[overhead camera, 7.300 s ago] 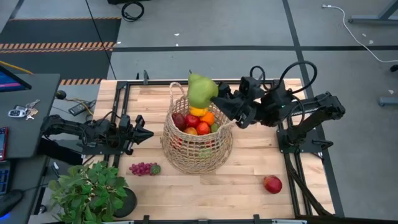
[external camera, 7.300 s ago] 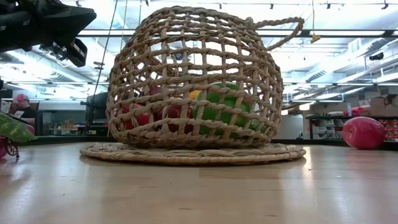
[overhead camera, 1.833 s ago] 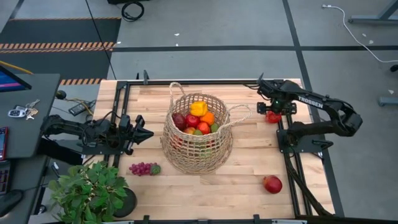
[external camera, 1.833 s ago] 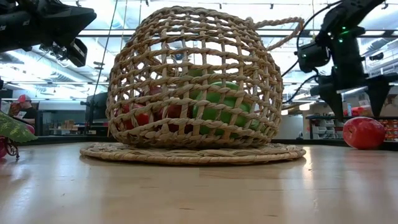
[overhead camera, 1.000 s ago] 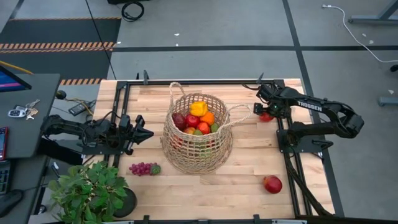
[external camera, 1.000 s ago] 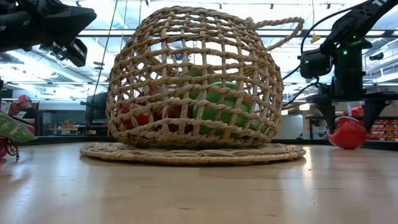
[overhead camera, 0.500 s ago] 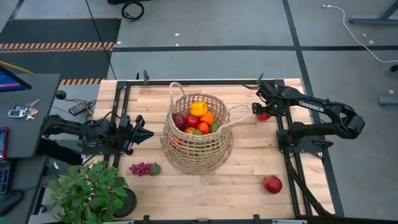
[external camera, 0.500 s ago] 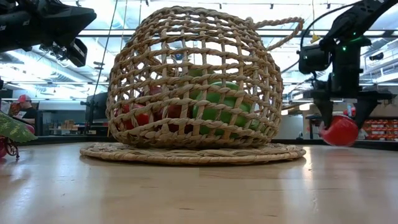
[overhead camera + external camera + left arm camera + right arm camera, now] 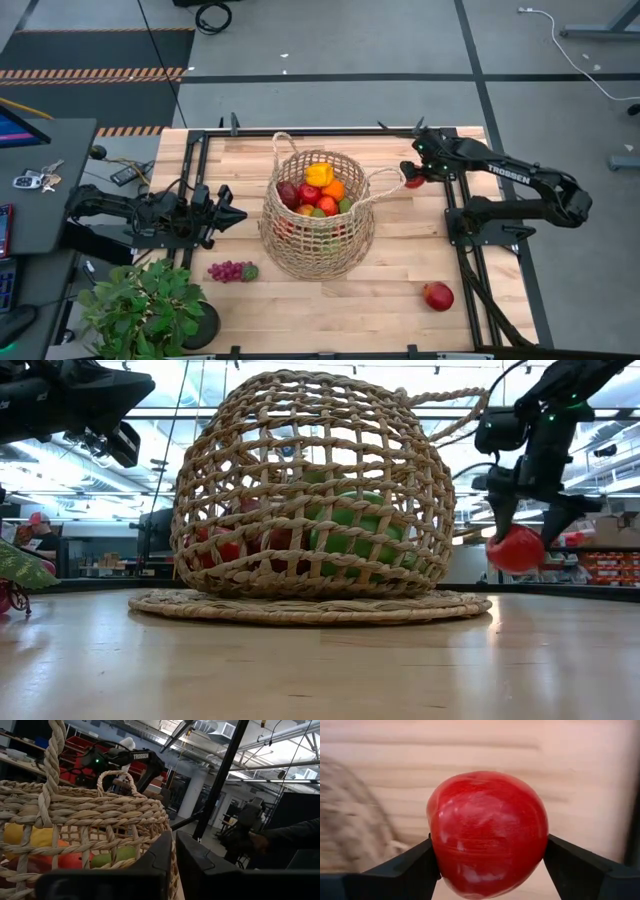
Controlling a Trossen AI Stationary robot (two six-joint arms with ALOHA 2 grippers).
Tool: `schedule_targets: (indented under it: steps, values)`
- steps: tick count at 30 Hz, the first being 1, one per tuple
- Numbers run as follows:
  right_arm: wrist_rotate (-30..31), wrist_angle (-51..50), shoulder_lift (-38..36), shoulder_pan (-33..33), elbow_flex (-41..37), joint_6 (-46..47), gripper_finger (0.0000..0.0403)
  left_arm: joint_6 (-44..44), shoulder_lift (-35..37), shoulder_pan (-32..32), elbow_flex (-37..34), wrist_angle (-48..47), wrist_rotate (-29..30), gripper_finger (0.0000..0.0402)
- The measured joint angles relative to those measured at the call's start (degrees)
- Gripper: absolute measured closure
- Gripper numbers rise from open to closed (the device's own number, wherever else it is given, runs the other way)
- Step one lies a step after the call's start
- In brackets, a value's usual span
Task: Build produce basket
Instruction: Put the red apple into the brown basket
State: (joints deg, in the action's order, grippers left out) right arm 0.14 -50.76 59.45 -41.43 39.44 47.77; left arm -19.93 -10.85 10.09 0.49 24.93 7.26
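Right claw clamps a red apple between both fingers.

centre: basket heaped with produce, handle juts toward right gripper | front: grapes, plant, apple | bare boards between basket and apple

**Colours on the table**

The basket is tan straw in an open lattice weave. Inside show a yellow pepper, an orange, red apples and a green fruit. The dark right gripper frames a glossy red apple. Purple grapes lie near a green plant. The table is pale striped wood.
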Motion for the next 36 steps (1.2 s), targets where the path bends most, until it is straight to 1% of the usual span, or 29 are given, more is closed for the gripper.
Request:
schedule_targets:
  steps: [3, 6, 11, 15, 19, 23, 28, 32, 36]
  values:
    - [-1.56, 3.77, -1.75, 0.91, 0.00, -0.38, 0.0080, -0.01, 0.01, 0.01, 0.00, 0.00, 0.00, 0.0366]
    - [-3.41, 10.07, -3.98, 1.93, 0.00, -1.11, 0.0080, 0.00, 0.00, 0.00, 0.00, 0.00, 0.01, 0.0367]
    - [-5.55, 25.15, -7.34, 3.57, 0.00, -1.88, 0.0080, -0.01, 0.01, 0.00, 0.02, 0.00, 0.00, 0.0373]
    - [-7.10, 38.34, -8.60, 4.04, 0.00, -1.45, 0.0080, -0.02, 0.00, 0.00, 0.00, 0.00, 0.01, 0.0370]
    - [-8.82, 50.29, -8.52, 4.02, 0.03, 0.86, 0.0080, 0.00, 0.01, 0.00, 0.00, 0.00, -0.02, 0.0366]
    - [-9.62, 60.18, -7.93, 4.02, 0.03, 4.55, 0.0080, -0.01, 0.00, 0.00, 0.01, 0.00, -0.01, 0.0370]
    - [-9.86, 72.39, -6.85, 4.04, 0.03, 9.24, 0.0080, 0.00, 0.02, 0.00, 0.01, 0.00, -0.02, 0.0373]
    - [-9.80, 81.73, -5.57, 4.23, 0.03, 12.60, 0.0080, -0.01, 0.00, 0.01, 0.00, 0.00, 0.00, 0.0368]
    - [-8.75, 92.04, -3.50, 5.99, 0.05, 15.27, 0.0080, -0.01, 0.01, 0.00, 0.00, 0.00, -0.01, 0.0366]
